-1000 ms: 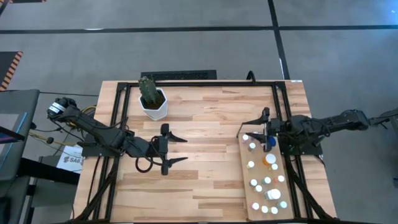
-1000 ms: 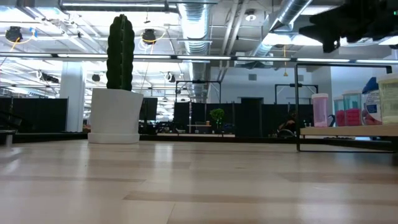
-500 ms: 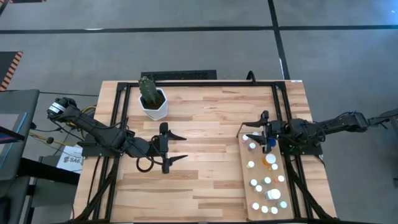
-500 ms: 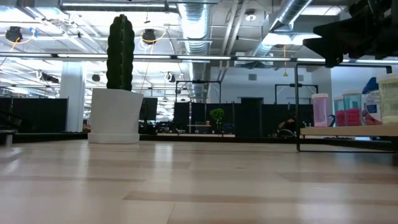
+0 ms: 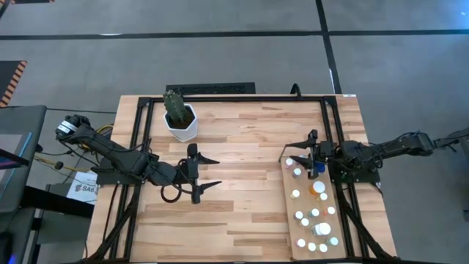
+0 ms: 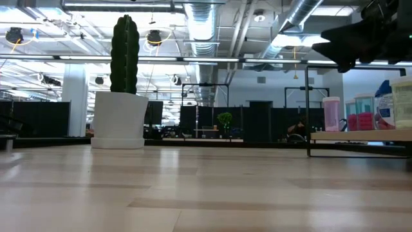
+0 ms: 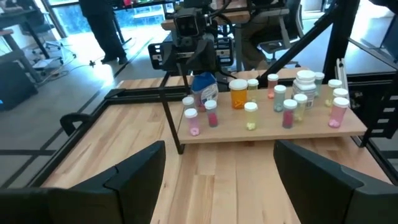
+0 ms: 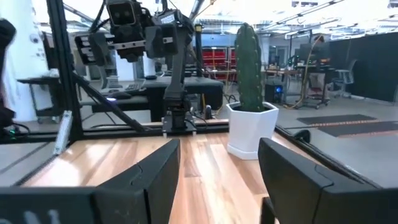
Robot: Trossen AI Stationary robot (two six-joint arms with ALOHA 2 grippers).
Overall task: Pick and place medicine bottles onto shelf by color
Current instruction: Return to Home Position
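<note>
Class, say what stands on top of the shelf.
Many small medicine bottles stand on the shelf, among them an orange bottle and a big white-capped bottle. The right gripper hangs open above its far end, covering part of a blue bottle there.

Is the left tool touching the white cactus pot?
Apart. The high view shows bare tabletop between the open left tool and the cactus pot.

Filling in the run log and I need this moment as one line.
left gripper: open, over table | right gripper: open, raised over far end of shelf | bottles: on shelf | held: nothing
</note>
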